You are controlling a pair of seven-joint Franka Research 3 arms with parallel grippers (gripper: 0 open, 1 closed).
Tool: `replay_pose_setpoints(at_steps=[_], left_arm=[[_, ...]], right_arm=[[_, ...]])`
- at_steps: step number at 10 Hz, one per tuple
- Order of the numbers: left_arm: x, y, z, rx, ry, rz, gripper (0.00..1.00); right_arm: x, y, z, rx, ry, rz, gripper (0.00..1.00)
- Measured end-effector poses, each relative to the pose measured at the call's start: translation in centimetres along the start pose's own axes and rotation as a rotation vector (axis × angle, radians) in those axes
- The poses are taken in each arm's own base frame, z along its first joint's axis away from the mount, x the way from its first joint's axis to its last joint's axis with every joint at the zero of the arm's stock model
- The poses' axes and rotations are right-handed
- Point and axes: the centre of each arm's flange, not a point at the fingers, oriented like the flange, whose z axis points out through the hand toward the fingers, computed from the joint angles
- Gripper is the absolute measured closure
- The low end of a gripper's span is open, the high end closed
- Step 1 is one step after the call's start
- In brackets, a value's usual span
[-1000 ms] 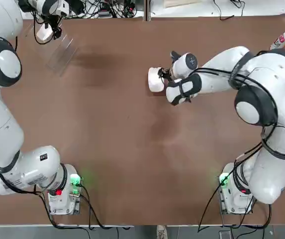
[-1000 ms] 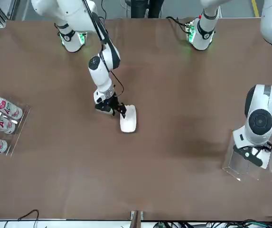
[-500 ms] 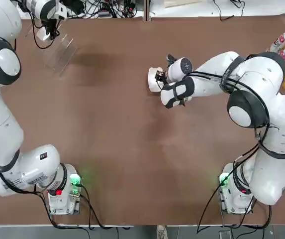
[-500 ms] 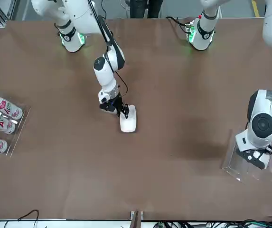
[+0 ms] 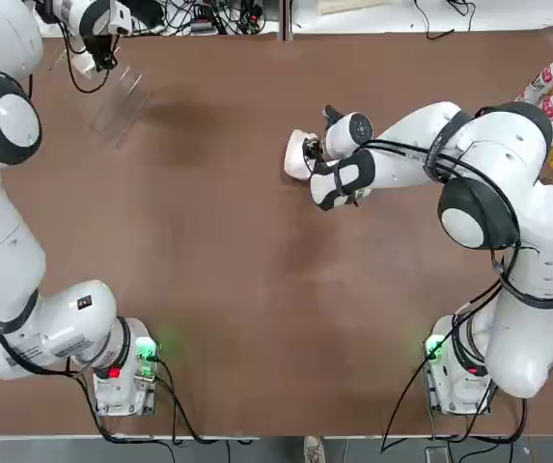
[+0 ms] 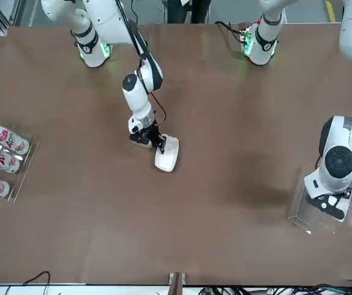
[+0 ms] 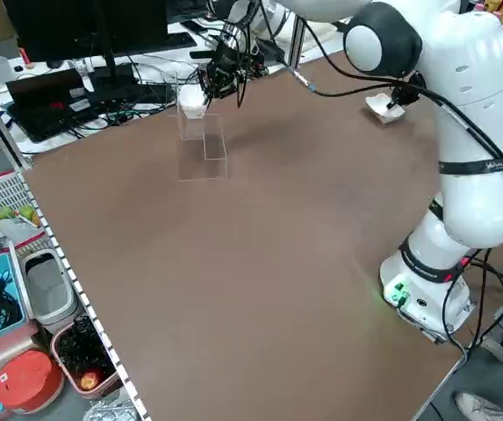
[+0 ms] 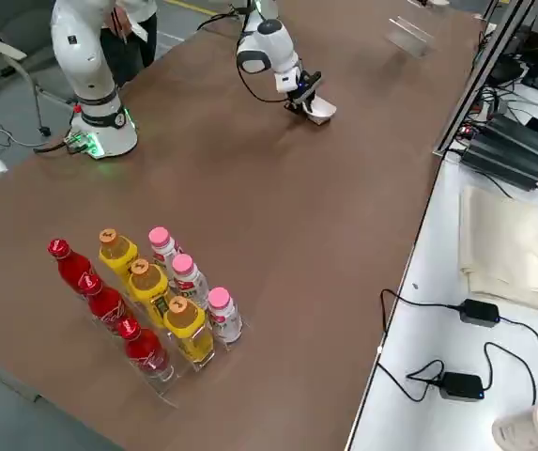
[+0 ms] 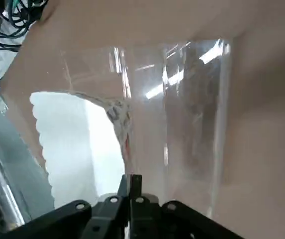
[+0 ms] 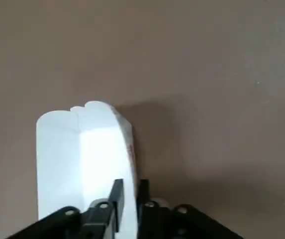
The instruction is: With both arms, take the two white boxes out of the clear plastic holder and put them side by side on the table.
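**Boxes split between rack and open tabletop**

Brown matte table fills the scene, bare across its middle. Cables and dark equipment crowd a bench beyond its far edge; bins and baskets stand on the floor off the robot's left side. A rack of red, yellow and pink-capped bottles sits at the table's right edge, well apart from the clear plastic holder at the far left corner.

The holder is see-through acrylic with slanted walls. One white box, plain and round-cornered, stands in it. The left gripper is at the holder, its fingers pinched on the box's edge.

The other white box is far from the holder, near the table's middle, tilted with one edge on the surface. The right gripper is closing on its rim.
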Motion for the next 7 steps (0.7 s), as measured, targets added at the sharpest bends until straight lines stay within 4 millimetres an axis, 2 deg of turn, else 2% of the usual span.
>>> replay_pose_setpoints(at_steps=[1, 2, 4, 5, 6, 7], left_arm=[[0.6, 1.0, -1.4, -0.039, 0.002, -0.032, 0.98], [1.4, 2.5, -3.4, -0.08, -0.011, -0.081, 0.98], [3.2, 7.5, -8.3, -0.169, -0.004, -0.212, 0.98], [4.1, 10.6, -10.5, -0.199, -0.004, -0.274, 0.98], [4.9, 14.0, -12.5, -0.219, -0.004, -0.333, 0.98], [5.5, 17.2, -14.2, -0.237, -0.002, -0.386, 0.98]], right_arm=[[0.1, 0.0, 0.0, 0.0, 0.001, 0.001, 0.97], [0.2, 0.1, 0.0, -0.002, 0.002, 0.002, 0.98], [0.7, 0.2, 0.0, -0.007, 0.005, 0.007, 0.98], [1.7, 0.2, -0.1, -0.018, 0.001, 0.017, 0.98], [3.5, 0.1, -0.8, -0.034, -0.006, 0.036, 0.98], [6.2, 0.0, -2.2, -0.047, -0.012, 0.066, 0.98]])
